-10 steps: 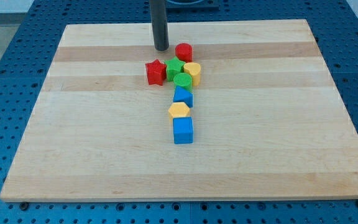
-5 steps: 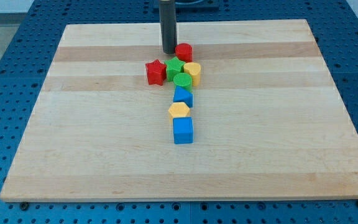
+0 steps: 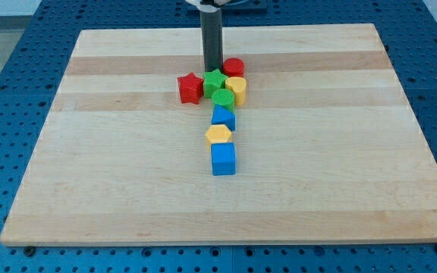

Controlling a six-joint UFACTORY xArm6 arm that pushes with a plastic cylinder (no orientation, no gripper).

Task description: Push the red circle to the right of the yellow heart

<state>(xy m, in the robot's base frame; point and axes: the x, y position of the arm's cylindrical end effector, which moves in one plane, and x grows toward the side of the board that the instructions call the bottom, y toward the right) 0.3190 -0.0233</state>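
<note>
Robotics lab: wooden board [image 3: 355, 189] on blue perforated table [image 3: 6, 114].

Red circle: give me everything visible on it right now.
The red circle is a short, plain red cylinder that looks like plastic, standing flat on the wooden board near the view's top. My tip is against its left side in the view; actual contact can't be confirmed. The yellow heart sits just below it, touching or nearly so, and the green star lies to its lower left. Its lower left edge is partly hidden by the green star.
</note>
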